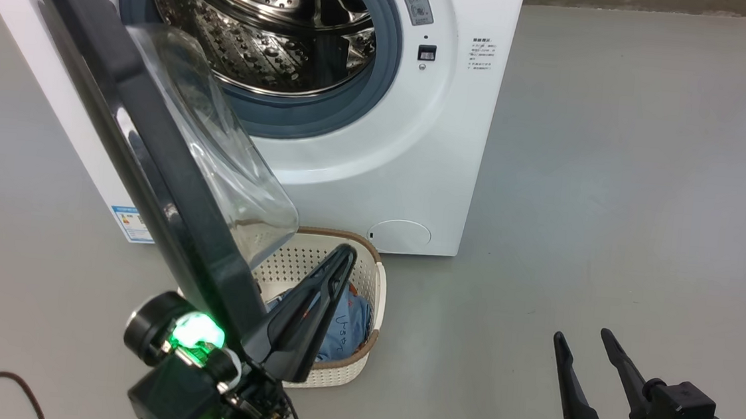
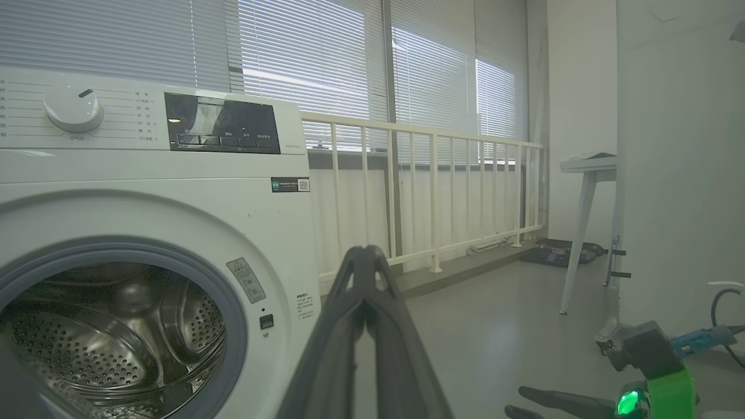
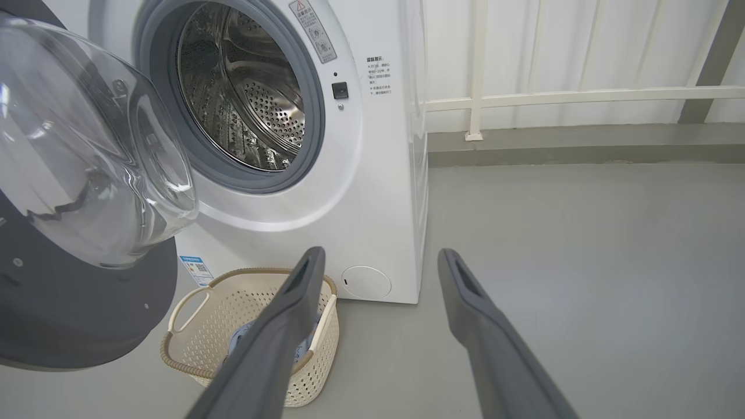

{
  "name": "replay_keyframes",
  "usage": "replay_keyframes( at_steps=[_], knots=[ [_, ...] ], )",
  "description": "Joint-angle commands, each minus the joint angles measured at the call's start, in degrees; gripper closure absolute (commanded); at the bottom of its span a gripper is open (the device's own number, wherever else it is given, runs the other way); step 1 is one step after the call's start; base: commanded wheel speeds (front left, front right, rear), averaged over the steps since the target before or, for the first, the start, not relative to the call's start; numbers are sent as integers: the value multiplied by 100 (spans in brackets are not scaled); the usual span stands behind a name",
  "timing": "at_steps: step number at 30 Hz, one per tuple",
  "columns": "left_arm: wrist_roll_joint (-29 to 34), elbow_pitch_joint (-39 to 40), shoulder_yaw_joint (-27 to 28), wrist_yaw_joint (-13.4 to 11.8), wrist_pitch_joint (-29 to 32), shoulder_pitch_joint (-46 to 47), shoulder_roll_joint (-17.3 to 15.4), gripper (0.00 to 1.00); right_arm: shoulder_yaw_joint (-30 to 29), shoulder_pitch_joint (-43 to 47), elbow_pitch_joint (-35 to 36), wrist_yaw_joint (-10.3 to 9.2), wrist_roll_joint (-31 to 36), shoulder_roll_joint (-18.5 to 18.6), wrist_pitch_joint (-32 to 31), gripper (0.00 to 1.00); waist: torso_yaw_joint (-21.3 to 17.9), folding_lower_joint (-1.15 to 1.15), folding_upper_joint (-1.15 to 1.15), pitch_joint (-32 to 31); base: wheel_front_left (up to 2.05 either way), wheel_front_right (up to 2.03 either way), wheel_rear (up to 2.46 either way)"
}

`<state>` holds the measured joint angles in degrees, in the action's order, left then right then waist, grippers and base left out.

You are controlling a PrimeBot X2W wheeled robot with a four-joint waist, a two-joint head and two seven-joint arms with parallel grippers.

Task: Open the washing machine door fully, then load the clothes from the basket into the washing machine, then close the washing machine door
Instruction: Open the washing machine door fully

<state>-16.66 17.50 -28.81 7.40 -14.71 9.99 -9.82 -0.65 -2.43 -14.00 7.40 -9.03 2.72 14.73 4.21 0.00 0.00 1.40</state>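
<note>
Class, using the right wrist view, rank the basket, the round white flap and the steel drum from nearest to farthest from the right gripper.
From the right gripper:
1. Basket: on the floor before the washing machine, lower left.
2. Round white flap: low on the machine's front, behind the basket.
3. Steel drum: higher, recessed inside the opening.

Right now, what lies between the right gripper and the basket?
Only bare grey floor, seen in the head view. The right gripper, jaws open, stands to the right of the basket, and nothing rests on the floor between them.
</note>
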Motion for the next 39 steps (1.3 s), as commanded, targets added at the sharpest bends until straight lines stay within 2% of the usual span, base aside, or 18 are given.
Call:
replay_keyframes(
  at_steps=[1,14,39],
  knots=[
    [-55,68,197,9,-29,58,-30,100,170,-118,94,9,10,16,27,0,-5,0,0,-11,0,0,0],
    [-132,-783,-83,9,-29,-310,-64,100,206,-79,-40,9,15,16,27,0,-34,0,0,-88,0,0,0],
    [-490,-2032,175,9,-29,38,-47,100,290,-159,-90,9,-73,16,27,0,-277,0,0,170,0,0,0]
  ],
)
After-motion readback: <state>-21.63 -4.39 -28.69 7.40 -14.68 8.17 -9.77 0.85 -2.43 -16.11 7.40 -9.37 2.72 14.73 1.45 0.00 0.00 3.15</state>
